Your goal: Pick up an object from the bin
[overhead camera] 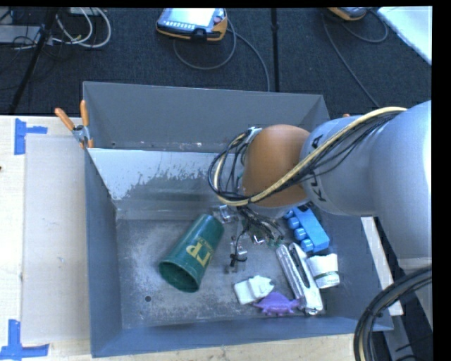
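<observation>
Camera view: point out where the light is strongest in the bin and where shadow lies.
Camera view: the bin has a pale, glary band across its sloped back wall, while the wall above it is darker grey; the green cup, lying on its side, has its mouth deep in shadow; the orange cover on the arm shows a soft sheen, no hard glare.

Robotics lab, judging by the cabled arm (380, 162) over a grey metal bin (197, 120), loose cables (254, 53) across dark carpet (127, 63), and a handheld control unit (190, 21) lying there
</observation>
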Robot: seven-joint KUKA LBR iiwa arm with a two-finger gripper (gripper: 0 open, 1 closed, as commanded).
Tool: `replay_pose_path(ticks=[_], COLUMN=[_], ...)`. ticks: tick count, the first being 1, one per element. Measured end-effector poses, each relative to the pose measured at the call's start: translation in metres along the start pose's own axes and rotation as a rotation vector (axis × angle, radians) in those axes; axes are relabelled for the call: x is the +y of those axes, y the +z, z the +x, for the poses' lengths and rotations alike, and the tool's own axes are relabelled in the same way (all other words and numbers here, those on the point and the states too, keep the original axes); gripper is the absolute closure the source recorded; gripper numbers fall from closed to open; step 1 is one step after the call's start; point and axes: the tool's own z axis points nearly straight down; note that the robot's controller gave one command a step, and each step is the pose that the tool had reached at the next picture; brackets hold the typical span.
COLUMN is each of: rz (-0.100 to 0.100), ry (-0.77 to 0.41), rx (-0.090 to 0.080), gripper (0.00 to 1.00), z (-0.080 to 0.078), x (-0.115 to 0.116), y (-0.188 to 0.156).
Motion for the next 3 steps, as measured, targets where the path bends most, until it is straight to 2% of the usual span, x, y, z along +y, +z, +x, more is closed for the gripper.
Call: replay_pose_path(ticks=[1,2,3], rz=[0.0,-0.001,0.0], ry=[-0.026,0.075,0.014], rx=[-0.001,0.001,-0.001], gripper=[0.0,0.0,0.0], z=[-0.006,-0.007,-0.021], x=[0.028,0.053,0.068], y=[0.0,0.001,0.001])
